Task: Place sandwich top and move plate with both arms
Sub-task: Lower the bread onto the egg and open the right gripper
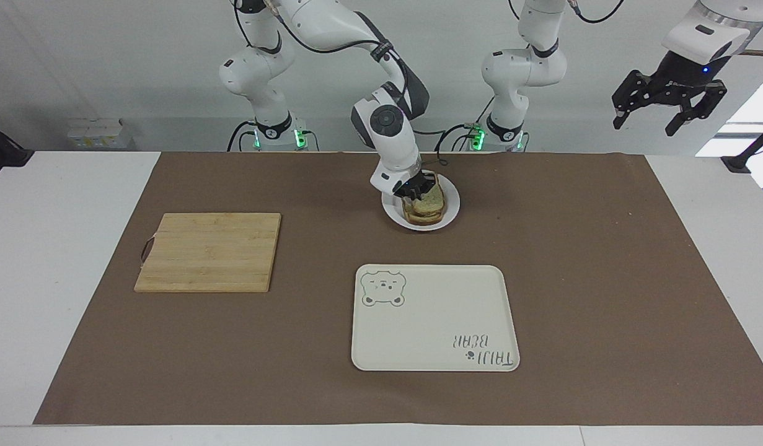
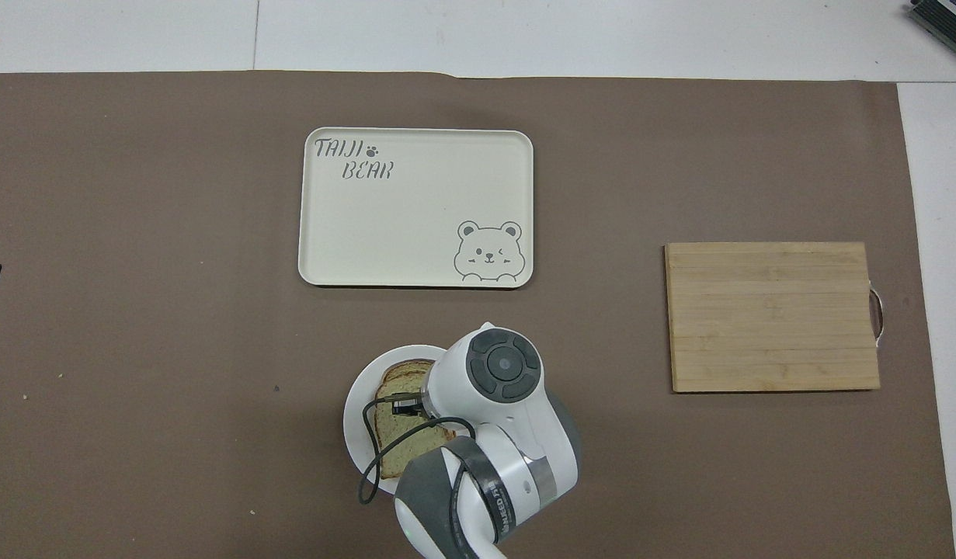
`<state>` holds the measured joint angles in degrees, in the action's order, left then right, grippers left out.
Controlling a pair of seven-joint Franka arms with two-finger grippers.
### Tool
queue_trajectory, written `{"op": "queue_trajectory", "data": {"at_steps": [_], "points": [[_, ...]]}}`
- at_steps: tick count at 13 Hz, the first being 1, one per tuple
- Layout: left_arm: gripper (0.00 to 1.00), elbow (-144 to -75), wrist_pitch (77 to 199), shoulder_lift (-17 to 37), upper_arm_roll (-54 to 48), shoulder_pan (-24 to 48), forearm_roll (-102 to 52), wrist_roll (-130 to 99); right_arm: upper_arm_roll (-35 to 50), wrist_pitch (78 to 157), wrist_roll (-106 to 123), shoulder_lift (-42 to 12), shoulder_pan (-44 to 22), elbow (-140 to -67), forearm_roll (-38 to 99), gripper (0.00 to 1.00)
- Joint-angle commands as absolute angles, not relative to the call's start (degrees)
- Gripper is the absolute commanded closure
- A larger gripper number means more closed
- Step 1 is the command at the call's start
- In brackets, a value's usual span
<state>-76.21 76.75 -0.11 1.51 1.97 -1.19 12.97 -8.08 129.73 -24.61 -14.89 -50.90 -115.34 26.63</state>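
Note:
The white plate (image 1: pixel 452 209) lies on the brown mat near the robots' side, and it shows in the overhead view (image 2: pixel 355 425). On it lies a bread slice (image 1: pixel 426 217); its fried egg is hidden. The sandwich top (image 1: pixel 431 199), pale with a brown crust, sits on that slice, slightly skewed in the overhead view (image 2: pixel 394 435). My right gripper (image 1: pixel 419 186) is down over the plate, shut on the sandwich top at the edge toward the right arm's end. My left gripper (image 1: pixel 670 115) hangs open and empty, high off the table's left-arm end, and waits.
A cream tray with a bear drawing (image 1: pixel 435 319) lies farther from the robots than the plate, also in the overhead view (image 2: pixel 415 206). A wooden cutting board (image 1: pixel 210 251) lies toward the right arm's end (image 2: pixel 773 314).

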Motion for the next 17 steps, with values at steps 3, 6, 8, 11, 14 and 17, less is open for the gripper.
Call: {"op": "queue_trajectory", "data": {"at_steps": [3, 6, 8, 11, 14, 17], "points": [[0.0, -76.5, 76.3, -0.8, 1.6, 1.4, -1.7, 13.3, -8.4, 130.8, -24.5, -16.1, -50.0, -112.6, 27.0, 0.0], [0.0, -76.5, 76.3, -0.8, 1.6, 1.4, -1.7, 13.3, -9.0, 130.3, -24.3, -14.9, -47.3, -111.4, 26.8, 0.0], [0.0, -76.5, 76.3, -0.8, 1.6, 1.4, -1.7, 13.3, -9.1, 130.0, -24.3, -12.4, -44.4, -111.1, 26.0, 0.0], [0.0, -76.5, 76.3, -0.8, 1.6, 1.4, -1.7, 13.3, -9.0, 127.2, -24.0, -9.0, -39.6, -109.6, 18.6, 0.0], [0.0, -76.5, 76.3, -0.8, 1.6, 1.4, -1.7, 13.3, -9.1, 120.8, -23.5, -8.6, -36.0, -104.8, 12.0, 0.0], [0.0, -76.5, 76.3, -0.8, 1.6, 1.4, -1.7, 13.3, -9.1, 117.4, -23.4, -7.0, -31.9, -103.1, 7.9, 0.0]]}}
